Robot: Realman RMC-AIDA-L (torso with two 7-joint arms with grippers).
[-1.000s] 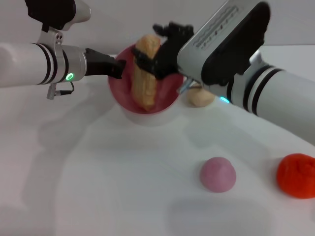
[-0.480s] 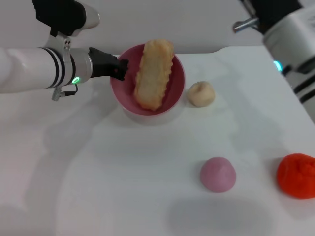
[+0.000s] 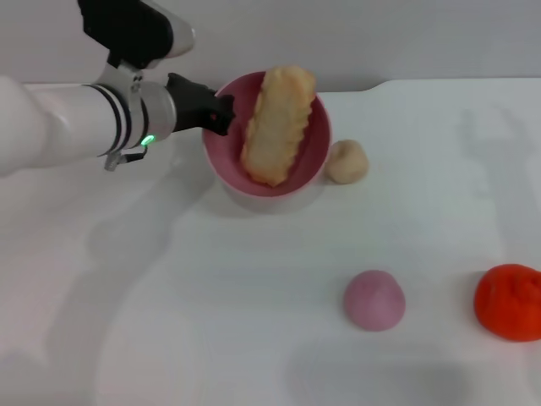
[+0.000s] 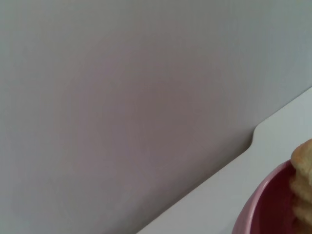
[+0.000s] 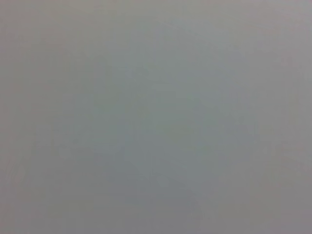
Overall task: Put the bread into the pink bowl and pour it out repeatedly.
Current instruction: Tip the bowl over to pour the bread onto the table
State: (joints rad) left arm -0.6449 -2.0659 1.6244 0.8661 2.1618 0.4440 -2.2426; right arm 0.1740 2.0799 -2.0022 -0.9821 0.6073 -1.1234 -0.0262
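Observation:
The pink bowl sits at the back middle of the white table, tipped so its opening faces me. The bread lies lengthwise in it, its upper end sticking out over the far rim. My left gripper is shut on the bowl's left rim. In the left wrist view a slice of the bowl and the bread shows at the corner. My right gripper is out of view; the right wrist view shows only plain grey.
A small round beige bun lies just right of the bowl. A pink dome-shaped lump sits front middle-right. An orange-red lump is at the front right edge. A grey wall stands behind the table's far edge.
The right arm let go of the bread and withdrew up and right, out of view. The left gripper has shifted the bowl with the bread slightly right and tilted it more.

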